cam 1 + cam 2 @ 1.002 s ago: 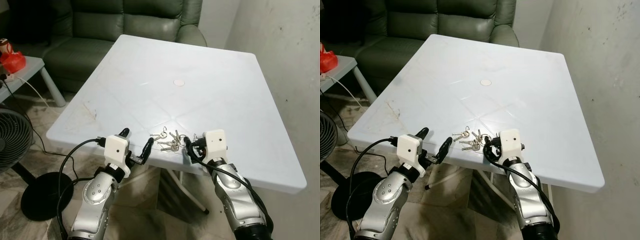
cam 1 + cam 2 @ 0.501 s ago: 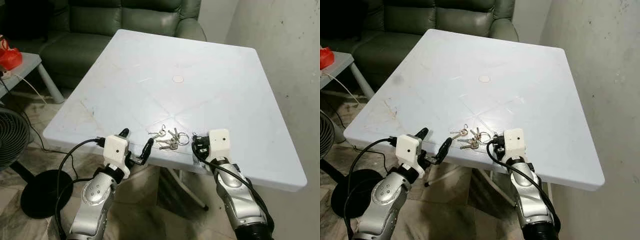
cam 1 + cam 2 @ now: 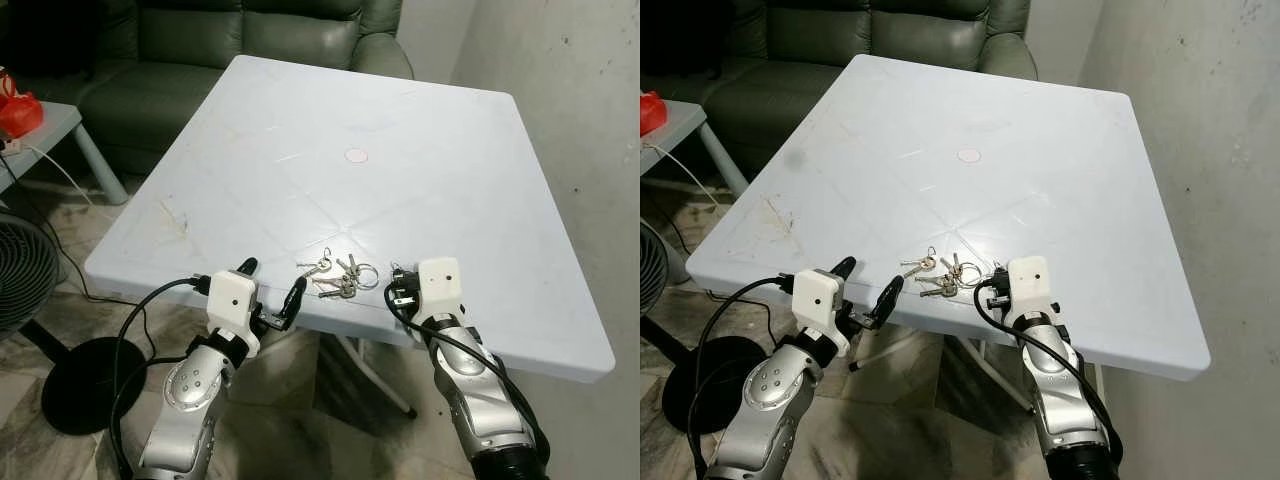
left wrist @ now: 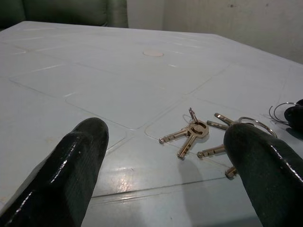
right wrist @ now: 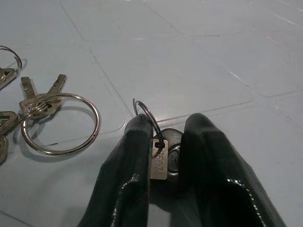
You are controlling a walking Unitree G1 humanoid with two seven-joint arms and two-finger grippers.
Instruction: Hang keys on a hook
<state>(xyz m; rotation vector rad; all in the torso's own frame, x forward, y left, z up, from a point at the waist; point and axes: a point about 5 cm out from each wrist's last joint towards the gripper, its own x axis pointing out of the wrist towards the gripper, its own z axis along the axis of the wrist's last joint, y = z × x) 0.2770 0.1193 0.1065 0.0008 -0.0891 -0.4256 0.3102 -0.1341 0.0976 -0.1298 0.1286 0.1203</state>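
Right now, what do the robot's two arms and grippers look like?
Both arms are silver metal with rounded, jointed segments. Each wrist carries a white boxy block, and a black cable loops from it along the arm. The left gripper and right gripper each have two long, glossy black fingers with rounded tips. No markings can be made out on them.

Shiny metal keys (image 4: 189, 134) lie on a smooth, faintly glossy plastic table (image 3: 300, 150); the sofa (image 3: 200, 60) looks like leather.

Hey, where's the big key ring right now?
The big key ring lies flat on the white table near its front edge, among the loose keys, just to the left of the right gripper, which pinches a smaller tagged key.
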